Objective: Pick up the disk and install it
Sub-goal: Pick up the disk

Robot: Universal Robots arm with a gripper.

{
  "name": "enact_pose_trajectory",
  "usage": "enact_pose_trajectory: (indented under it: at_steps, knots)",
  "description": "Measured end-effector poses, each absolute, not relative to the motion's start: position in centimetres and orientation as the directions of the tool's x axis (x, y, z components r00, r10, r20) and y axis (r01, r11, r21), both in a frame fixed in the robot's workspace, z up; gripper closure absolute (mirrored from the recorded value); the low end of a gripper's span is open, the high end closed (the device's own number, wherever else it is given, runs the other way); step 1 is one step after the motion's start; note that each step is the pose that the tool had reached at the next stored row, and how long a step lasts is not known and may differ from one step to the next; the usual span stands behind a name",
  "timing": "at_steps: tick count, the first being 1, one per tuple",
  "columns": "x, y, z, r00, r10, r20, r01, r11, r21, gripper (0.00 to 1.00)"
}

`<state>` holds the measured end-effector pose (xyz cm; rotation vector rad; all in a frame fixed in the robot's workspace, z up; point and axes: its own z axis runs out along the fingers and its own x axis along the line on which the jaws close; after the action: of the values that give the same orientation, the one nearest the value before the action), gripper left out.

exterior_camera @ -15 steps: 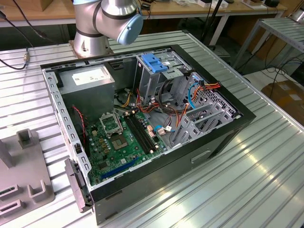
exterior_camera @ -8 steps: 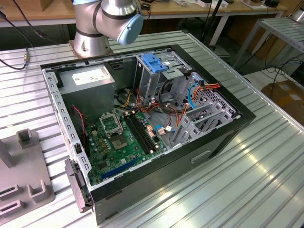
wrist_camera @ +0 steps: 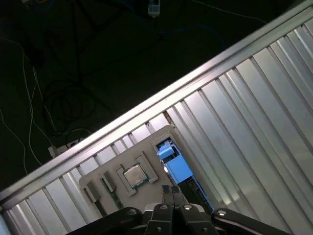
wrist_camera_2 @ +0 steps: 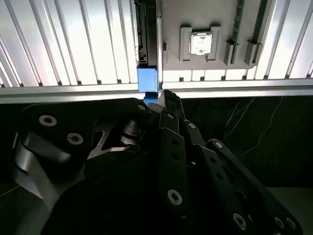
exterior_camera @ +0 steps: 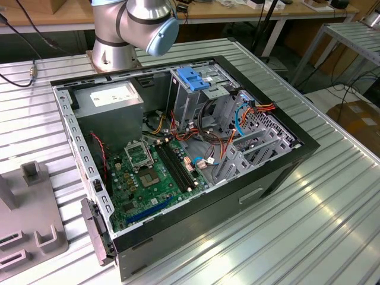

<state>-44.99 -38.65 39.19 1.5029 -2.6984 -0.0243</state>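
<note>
Tool (wrist_camera_2: 164, 95) over the disk (wrist_camera_2: 146, 44) at the counter's (wrist_camera_2: 58, 49) edge, pick-up not yet made.
Its black fingers sit together with nothing between them, tips just beside the disk's blue end tab. The drive stands on its thin edge in a grey fixture plate (wrist_camera_2: 220, 14), near a processor chip (wrist_camera_2: 201, 44). The approach looks to be the step in hand. A grasp would call for parted fingers straddling the drive. The open computer case (exterior_camera: 267, 190) sits elsewhere on the counter.
</note>
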Motion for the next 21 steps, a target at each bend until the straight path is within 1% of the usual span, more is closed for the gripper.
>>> enact_pose_trajectory:
  at_steps: [7,13,18,21]
  knots:
    - [-44.96,-38.65,39.17,-0.472,-0.881,0.037,-0.880,0.473,0.038,0.90]
    - [-44.95,-38.65,39.01,-0.431,-0.902,0.018,-0.902,0.431,0.001,0.90]
    - [-44.98,-38.65,38.59,-0.344,-0.939,0.004,-0.939,0.344,0.006,0.90]
    - [-44.99,-38.65,38.37,-0.296,-0.955,0.002,-0.955,0.296,0.007,0.90]
